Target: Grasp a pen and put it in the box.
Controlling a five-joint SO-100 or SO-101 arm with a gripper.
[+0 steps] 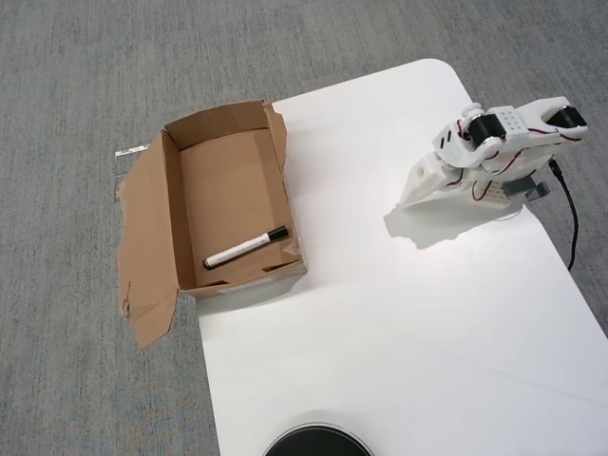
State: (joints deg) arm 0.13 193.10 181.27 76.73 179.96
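The pen point(245, 248) lies flat on the floor of the box point(171, 214), at the end nearest the bottom of the overhead view, its black cap pointing toward the arm. The box sits on the counter at its left edge, one torn flap splayed out on the side away from the arm. The arm is folded on the counter well apart from the box; the claw point(414, 193) points down, holds nothing visible, and its opening cannot be judged.
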